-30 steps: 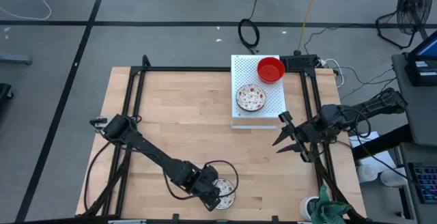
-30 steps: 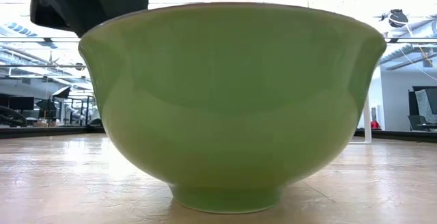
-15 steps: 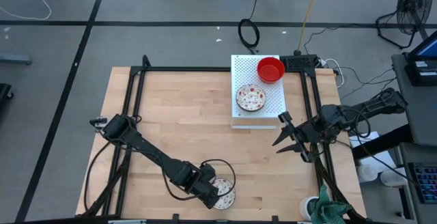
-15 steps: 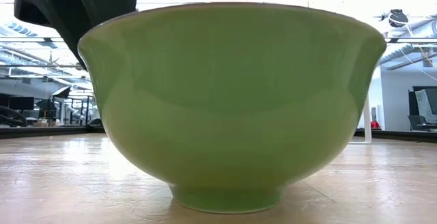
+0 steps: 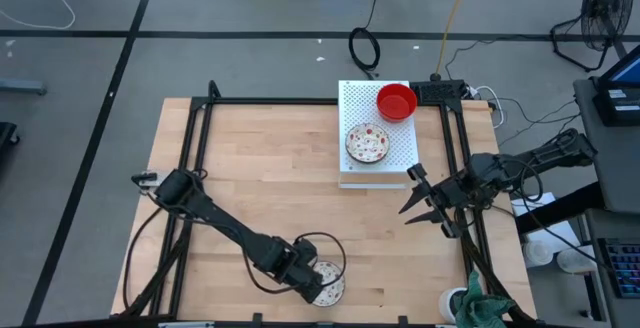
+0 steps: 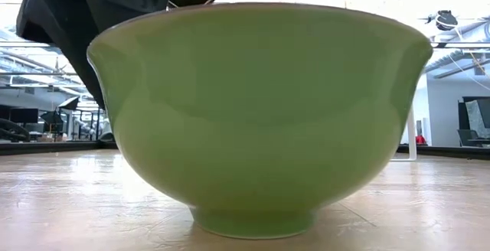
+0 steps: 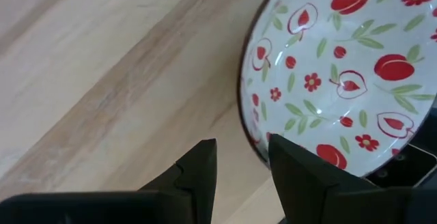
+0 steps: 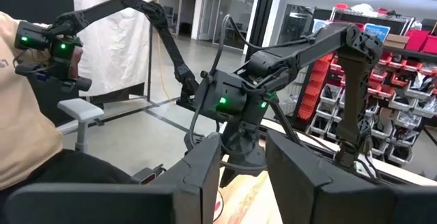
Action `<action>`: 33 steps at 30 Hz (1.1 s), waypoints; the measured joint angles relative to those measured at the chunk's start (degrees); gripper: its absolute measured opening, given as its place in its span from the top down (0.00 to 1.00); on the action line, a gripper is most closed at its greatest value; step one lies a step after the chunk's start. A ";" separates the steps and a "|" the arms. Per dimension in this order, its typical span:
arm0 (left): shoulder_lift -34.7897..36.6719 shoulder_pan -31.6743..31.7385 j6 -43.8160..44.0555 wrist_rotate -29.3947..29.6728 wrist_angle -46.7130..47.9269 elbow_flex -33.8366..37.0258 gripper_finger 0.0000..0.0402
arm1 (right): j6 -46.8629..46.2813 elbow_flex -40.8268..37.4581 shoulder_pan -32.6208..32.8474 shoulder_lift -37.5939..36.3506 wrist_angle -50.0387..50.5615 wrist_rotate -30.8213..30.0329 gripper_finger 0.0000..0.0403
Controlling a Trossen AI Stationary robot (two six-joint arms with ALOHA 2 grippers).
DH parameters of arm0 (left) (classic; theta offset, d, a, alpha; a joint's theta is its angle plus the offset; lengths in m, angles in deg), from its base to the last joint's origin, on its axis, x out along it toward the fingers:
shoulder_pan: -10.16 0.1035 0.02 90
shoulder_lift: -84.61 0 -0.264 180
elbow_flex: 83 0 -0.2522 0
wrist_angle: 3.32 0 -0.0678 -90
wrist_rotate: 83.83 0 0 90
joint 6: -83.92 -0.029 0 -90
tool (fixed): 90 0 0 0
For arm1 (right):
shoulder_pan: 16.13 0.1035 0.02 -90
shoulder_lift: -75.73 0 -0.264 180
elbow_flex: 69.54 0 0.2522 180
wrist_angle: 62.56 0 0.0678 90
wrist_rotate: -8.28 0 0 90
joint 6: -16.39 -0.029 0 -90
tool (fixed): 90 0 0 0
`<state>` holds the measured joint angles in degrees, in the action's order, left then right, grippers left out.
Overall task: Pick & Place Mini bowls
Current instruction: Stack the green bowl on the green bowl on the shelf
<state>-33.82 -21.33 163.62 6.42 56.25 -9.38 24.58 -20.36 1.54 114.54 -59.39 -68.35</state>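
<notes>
Floral mini bowl (image 5: 327,282) at table's (image 5: 270,178) 6 o'clock edge; left gripper (image 7: 240,161) fingers straddle its rim, slightly spread. Two more bowls (image 5: 397,101) on board (image 5: 352,95) at 1 o'clock. Right gripper (image 5: 418,200) idle at 3 o'clock, fingers apart.

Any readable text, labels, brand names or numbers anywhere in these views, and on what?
None can be read.
The speckled bowl by the left gripper carries only a red fruit-and-flower pattern, no lettering.
The bins on the shelves behind the table are too small to show any writing.
</notes>
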 joint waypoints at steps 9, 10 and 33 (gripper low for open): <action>-0.12 -0.02 0.61 -0.23 -0.79 0.00 0.66 | 0.00 0.00 0.00 0.11 0.17 0.00 0.74; -0.12 -0.02 0.62 -0.49 -1.31 0.00 0.66 | 0.00 0.00 0.00 0.11 0.19 0.00 0.74; -0.12 1.08 4.14 -1.81 -4.88 4.87 0.66 | -0.02 -0.55 0.00 0.11 -0.92 -0.04 0.74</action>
<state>-33.93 -20.25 167.77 4.61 51.36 -4.51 24.56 -20.90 1.54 114.64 -60.31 -68.40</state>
